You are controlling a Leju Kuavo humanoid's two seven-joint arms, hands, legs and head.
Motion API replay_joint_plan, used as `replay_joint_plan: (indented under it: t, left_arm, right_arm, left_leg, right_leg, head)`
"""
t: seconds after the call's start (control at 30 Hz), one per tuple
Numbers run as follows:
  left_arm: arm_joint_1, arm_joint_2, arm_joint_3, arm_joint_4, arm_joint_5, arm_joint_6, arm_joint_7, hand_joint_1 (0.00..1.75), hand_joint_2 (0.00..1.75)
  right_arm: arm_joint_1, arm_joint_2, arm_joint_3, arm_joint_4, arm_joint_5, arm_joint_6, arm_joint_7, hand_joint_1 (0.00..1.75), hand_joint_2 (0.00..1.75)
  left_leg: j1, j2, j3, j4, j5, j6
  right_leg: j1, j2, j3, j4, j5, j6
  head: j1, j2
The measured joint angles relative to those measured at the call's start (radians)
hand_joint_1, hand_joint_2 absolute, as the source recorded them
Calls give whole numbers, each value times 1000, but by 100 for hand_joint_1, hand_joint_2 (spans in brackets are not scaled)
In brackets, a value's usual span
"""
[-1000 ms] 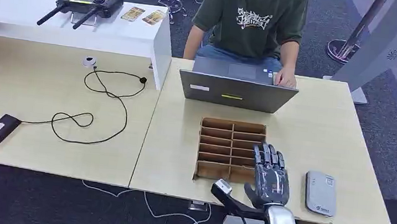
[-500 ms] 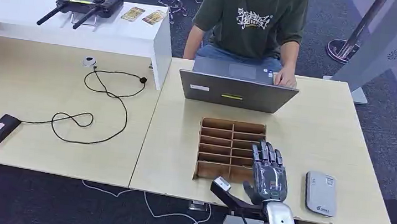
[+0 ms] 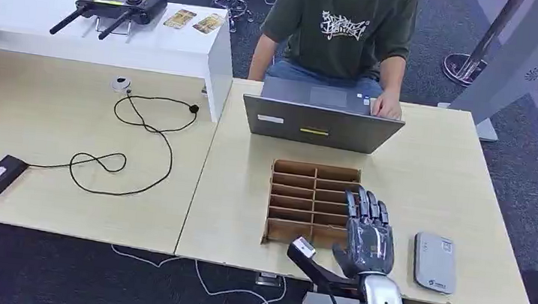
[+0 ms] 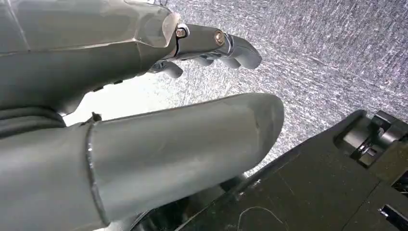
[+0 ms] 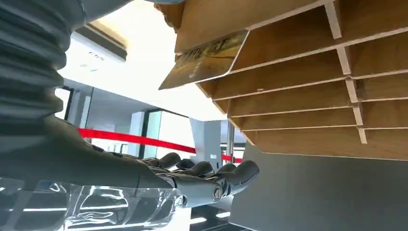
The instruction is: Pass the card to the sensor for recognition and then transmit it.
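The right hand [image 3: 367,234] hovers over the near right corner of the rack [image 3: 312,203], fingers straight and apart, holding nothing, placed, I judge, to come down on a card. From the right wrist camera a card [image 5: 204,60] juts out of one slot at a slant, its edge proud of the wood so that fingers can catch it (which slot I cannot tell). The sensor [image 3: 435,261] lies flat on the tabletop [image 3: 437,177] just beside the hand, a short carry away. The left hand [image 4: 211,43] hangs low over carpet, fingers open and empty. A person works at a laptop [image 3: 320,123] beyond the rack.
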Motion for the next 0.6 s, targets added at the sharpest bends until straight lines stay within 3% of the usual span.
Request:
replay_joint_plan:
  t: [0.6]
  left_arm:
    - [-1,0,0,0,-11,-10,1,0,0]
  right_arm:
    - [17,0,-14,-17,0,16,1,0,175]
  left_leg:
    - [0,0,0,0,0,0]
  right_leg:
    - [0,0,0,0,0,0]
  head:
    - [0,0]
